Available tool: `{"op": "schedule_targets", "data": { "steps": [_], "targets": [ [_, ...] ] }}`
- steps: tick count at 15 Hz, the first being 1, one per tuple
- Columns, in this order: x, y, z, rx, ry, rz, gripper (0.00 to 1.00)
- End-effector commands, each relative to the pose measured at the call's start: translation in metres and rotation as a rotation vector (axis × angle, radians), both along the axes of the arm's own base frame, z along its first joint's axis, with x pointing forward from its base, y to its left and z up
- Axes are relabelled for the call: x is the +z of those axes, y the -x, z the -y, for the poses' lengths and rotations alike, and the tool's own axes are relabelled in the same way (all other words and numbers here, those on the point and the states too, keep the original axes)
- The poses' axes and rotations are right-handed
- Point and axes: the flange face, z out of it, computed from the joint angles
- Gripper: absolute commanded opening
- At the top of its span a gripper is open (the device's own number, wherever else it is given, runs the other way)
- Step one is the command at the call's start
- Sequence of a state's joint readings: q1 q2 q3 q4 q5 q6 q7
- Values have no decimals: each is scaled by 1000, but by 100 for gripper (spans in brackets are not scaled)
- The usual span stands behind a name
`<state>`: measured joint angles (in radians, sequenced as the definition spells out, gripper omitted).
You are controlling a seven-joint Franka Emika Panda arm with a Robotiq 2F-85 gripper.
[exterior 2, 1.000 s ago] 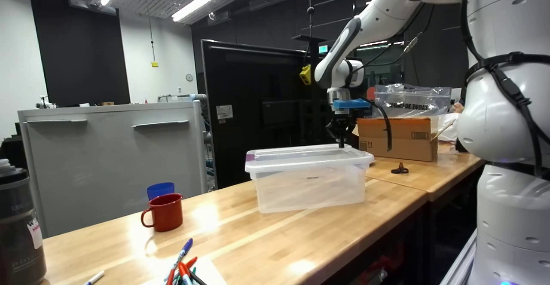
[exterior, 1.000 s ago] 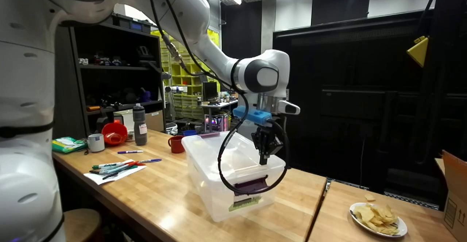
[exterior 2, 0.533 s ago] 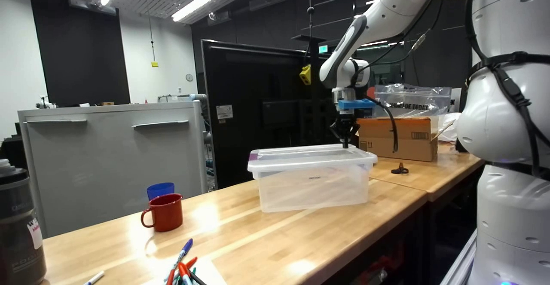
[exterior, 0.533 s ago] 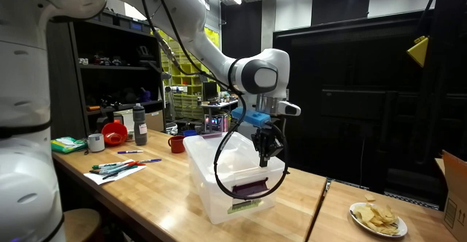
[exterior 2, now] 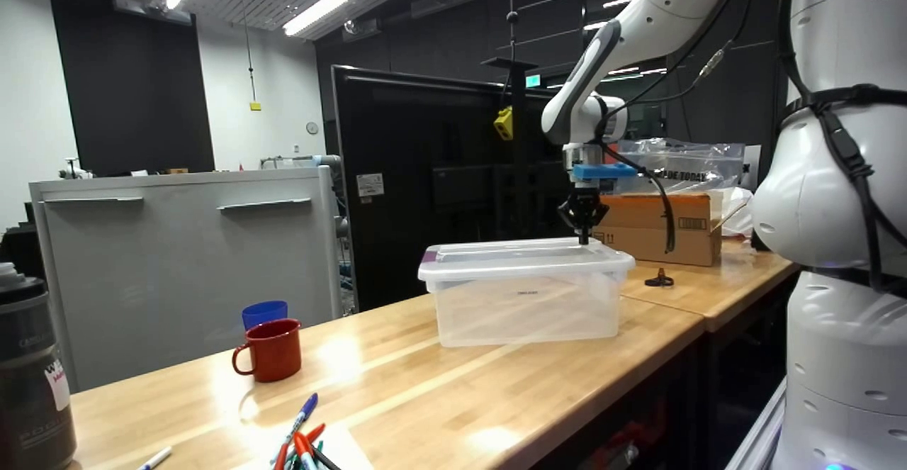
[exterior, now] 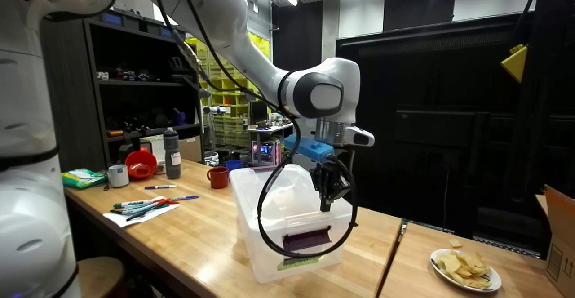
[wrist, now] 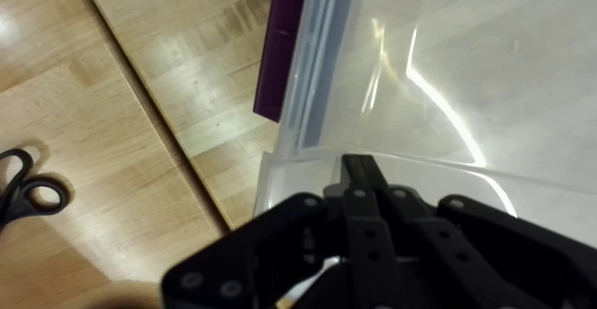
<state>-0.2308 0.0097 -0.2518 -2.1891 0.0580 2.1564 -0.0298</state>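
My gripper (exterior: 325, 209) points straight down at the lid of a clear plastic box (exterior 2: 524, 314), near the lid's end. In the wrist view the fingertips of the gripper (wrist: 358, 157) are pressed together with nothing between them, beside a raised ridge of the translucent lid (wrist: 466, 90). Contact with the lid looks likely, since box and gripper shift together, but the touching spot itself is hard to make out. A purple latch (wrist: 282, 52) runs along the box's end, also visible as a purple latch (exterior: 307, 239) in an exterior view. The lid sits on the box.
Past a table seam (exterior: 391, 257) stand a plate (exterior: 496, 281) of chips and a cardboard box (exterior 2: 652, 229). Black-handled scissors (wrist: 21, 202) lie on that side too. A red mug (exterior 2: 275, 353), markers (exterior: 148, 206) and a water bottle (exterior: 172, 154) occupy the opposite end.
The box has slid along the table together with the gripper, rightward and toward the robot's base in an exterior view. The arm has drawn back; the gripper has stayed shut.
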Motion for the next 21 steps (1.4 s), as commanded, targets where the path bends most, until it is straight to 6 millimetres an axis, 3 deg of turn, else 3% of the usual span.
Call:
{"op": "schedule_targets", "data": {
  "steps": [1,3,8,13,17,21],
  "targets": [
    [-12,24,4,-2,-7,1,26],
    [11,29,-8,24,-2,67,32],
    [72,63,-62,194,98,151,64],
    [123,100,-135,265,182,266,98],
    [147,111,-201,162,154,397,100],
    [159,110,-264,139,177,496,100]
  ]
}}
